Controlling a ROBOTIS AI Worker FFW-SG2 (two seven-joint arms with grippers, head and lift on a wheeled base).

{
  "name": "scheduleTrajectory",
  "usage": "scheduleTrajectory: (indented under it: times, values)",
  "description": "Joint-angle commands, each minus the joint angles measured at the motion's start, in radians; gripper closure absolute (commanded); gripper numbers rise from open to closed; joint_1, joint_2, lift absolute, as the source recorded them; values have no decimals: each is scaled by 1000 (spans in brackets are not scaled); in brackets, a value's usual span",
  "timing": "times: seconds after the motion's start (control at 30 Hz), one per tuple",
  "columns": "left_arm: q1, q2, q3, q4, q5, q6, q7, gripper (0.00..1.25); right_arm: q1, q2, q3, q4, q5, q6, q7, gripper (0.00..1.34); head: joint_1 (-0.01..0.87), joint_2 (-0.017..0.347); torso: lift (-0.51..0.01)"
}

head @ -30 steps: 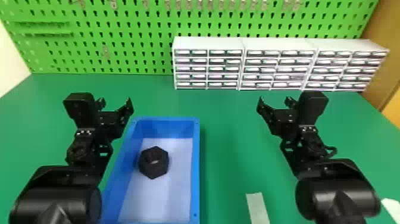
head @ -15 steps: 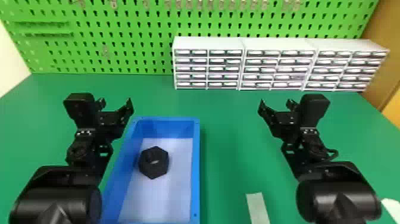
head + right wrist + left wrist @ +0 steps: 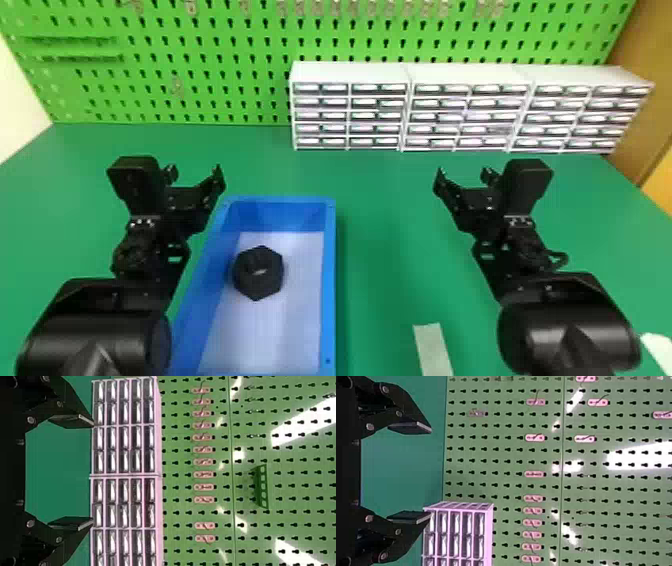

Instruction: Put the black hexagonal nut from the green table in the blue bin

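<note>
Inside the blue bin, toward eleven o'clock, sits the black hexagonal nut, while the left gripper, outside the bin at eleven, and the right gripper, at two, have their fingers apart.

You have bright, fairly even light across the head view, with a soft shadow on the desk along the right side of the blue bin. In both wrist views, white glare streaks the pegboard toward the frame's right, probably from overhead lamps.
</note>
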Motion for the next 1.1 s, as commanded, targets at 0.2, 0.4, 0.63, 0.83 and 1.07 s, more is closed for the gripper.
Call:
scheduleTrajectory:
  times: [0.2, 0.4, 0.63, 0.83, 1.07]
  values:
    - [0, 0, -1, 0, 0, 0, 0, 486, -1, -1, -1, 0, -2, 0, 0, 409, 686, 51, -96]
    - [0, 0, -3, 0, 0, 0, 0, 486, -5, -1, 1, 0, -4, 0, 0, 409, 686, 51, -96]
    - [-3, 0, -5, 0, 2, 0, 0, 486, -6, -1, 2, -2, -7, 0, 0, 409, 686, 51, -96]
    - [-1, 0, -6, 0, -3, 0, 0, 486, -8, -1, 2, -2, -7, 0, 0, 409, 686, 51, -96]
    - [-4, 0, -11, 0, -5, 0, 0, 486, -9, -1, 2, -3, -5, -3, 0, 409, 686, 51, -96]
